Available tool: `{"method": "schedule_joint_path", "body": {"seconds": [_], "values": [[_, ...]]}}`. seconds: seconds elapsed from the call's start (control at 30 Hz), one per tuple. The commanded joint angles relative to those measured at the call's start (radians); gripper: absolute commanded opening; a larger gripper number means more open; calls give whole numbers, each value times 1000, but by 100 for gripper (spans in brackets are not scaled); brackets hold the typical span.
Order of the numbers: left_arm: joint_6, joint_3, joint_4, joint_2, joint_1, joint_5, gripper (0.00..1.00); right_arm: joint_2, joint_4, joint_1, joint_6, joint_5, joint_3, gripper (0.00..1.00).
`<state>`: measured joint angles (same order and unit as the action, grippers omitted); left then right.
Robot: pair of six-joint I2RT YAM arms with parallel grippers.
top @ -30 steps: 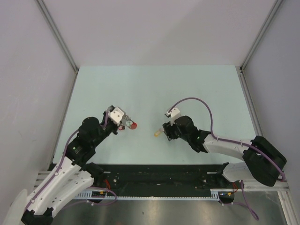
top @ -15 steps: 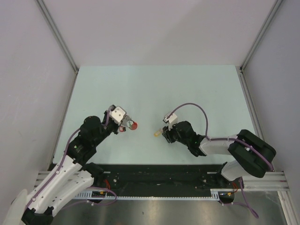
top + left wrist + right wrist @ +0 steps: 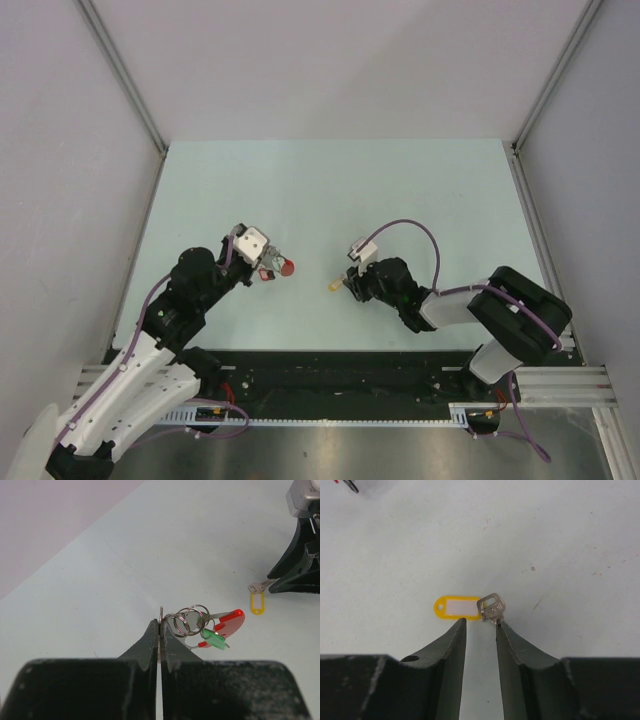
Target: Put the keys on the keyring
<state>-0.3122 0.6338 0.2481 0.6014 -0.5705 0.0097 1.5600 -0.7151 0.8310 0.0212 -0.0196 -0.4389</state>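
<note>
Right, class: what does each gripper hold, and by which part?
Left gripper pinches the keyring by the rim of its large metal ring. Right gripper holds nothing: its jaws stand apart beside the yellow-tagged key lying on the table.

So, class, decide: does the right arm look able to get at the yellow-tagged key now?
Probably yes: the key lies on bare table just off its parted fingers, with nothing in between.

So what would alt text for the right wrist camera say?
A small silver key with a yellow tag lies on a pale table, just past the tips of the right gripper, whose two dark fingers stand apart.
</note>
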Motion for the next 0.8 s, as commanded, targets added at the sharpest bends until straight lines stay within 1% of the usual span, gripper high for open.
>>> {"method": "schedule_joint_path", "body": {"seconds": [0.0, 0.17, 0.23, 0.4, 0.47, 0.77], "values": [[15, 6, -61, -9, 8, -8, 0, 35, -93, -10, -20, 6, -1, 33], [15, 6, -61, -9, 8, -8, 0, 58, -115, -13, -20, 9, -7, 33], [15, 6, -61, -8, 9, -7, 1, 67, -118, -15, -20, 37, -11, 33], [15, 7, -61, -8, 9, -4, 1, 83, -126, -17, -18, 37, -18, 32], [15, 6, -61, -6, 9, -5, 0, 94, -129, -15, -41, 33, -20, 32], [15, 7, -61, -5, 9, 1, 0, 114, -150, -20, -47, 29, -26, 29]]}}
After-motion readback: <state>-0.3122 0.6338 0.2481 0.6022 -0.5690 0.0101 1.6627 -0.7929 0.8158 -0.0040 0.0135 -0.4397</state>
